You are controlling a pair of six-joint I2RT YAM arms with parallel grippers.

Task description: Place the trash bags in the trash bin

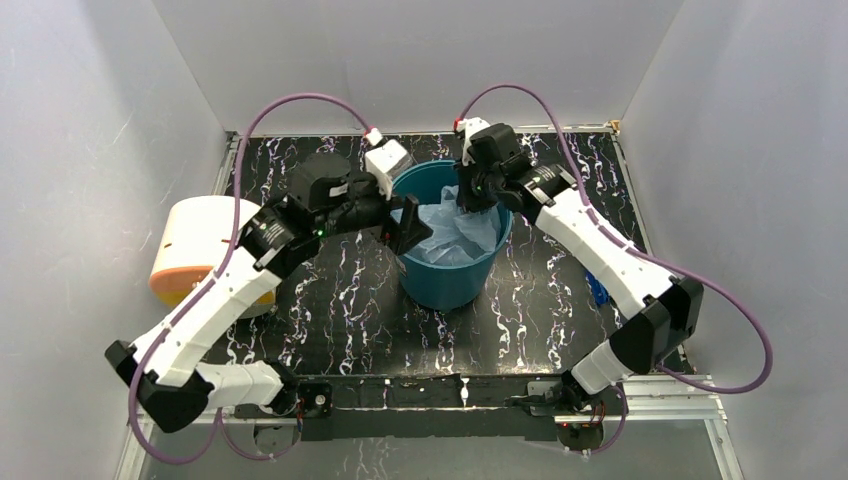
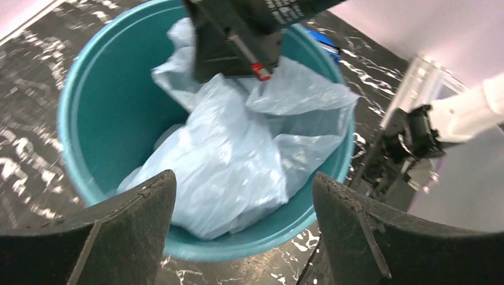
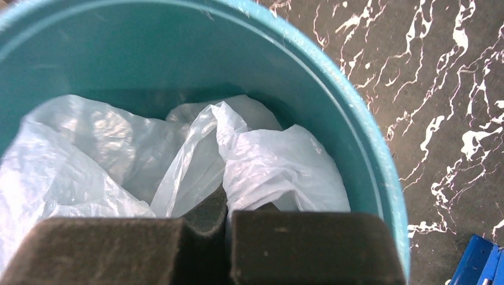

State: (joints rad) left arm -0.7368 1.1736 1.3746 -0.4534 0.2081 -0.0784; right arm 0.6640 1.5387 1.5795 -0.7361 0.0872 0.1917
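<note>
From above, the bin (image 1: 445, 285) stood mid-table, and the bag (image 1: 455, 232) lay bunched inside it, crumpled up to the rim. The left gripper (image 1: 405, 235) hung over the near-left rim and the right gripper (image 1: 470, 195) dipped in at the far side. The cream cylinder (image 1: 195, 250) sat well off to the left, out of play.

On the left wrist view, the left gripper (image 2: 242, 181) was spread wide with nothing between its fingers (image 2: 131, 231), looking at a steep slant at the bag (image 2: 226, 160) inside the bin (image 2: 89, 119). The right gripper (image 2: 238, 47) poked in from the top, its tip against the plastic.

On the right wrist view, the right gripper (image 3: 229, 219) had its pads pressed tight together, and a fold of bag (image 3: 279, 166) ran right to the seam. Whether film was pinched there, I couldn't tell. The bin's wall (image 3: 356, 136) curved round outside it.

My read: this was the stage of spreading the bag as a liner, not nearly done. Next, that right tip needed to stay shut and draw the light, clingy plastic up toward the rim.
</note>
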